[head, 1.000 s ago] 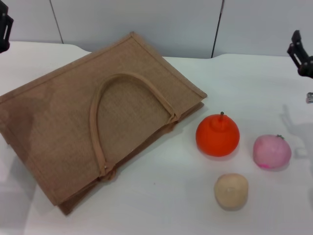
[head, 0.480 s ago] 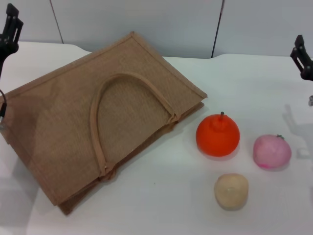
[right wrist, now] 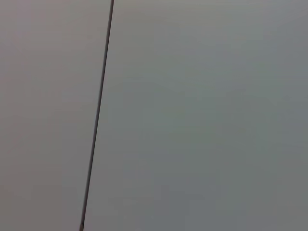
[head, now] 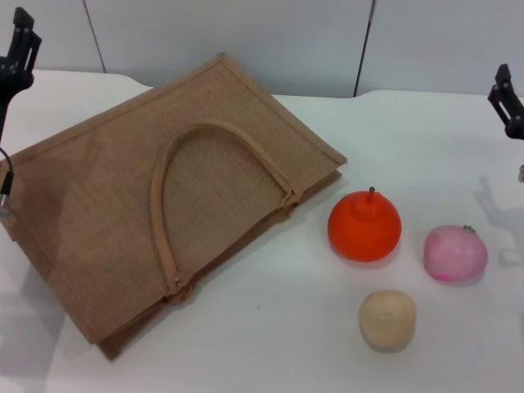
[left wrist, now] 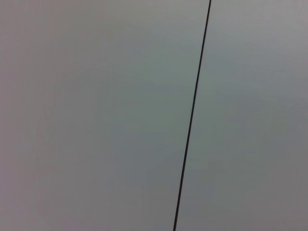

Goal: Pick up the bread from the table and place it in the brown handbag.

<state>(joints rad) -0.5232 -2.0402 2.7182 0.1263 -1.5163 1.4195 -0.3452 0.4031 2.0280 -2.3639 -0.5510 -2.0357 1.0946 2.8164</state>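
On the white table (head: 270, 344), a brown handbag (head: 90, 205) lay flat on its side beside an orange fruit (head: 364, 227), a pink fruit (head: 455, 254) and a small beige ball (head: 386, 319) — but no striped bread was in view. The left gripper (head: 18, 53) and right gripper (head: 508, 98) hung at the far edges, well apart from everything; whether either was open or closed could not be told. The likely risks: an arm taking the ball for the loaf, or pushing food against a flattened bag offering no opening.

brown handbag (head: 164, 205) fills left, fruits cluster right, bare table (head: 270, 344) between
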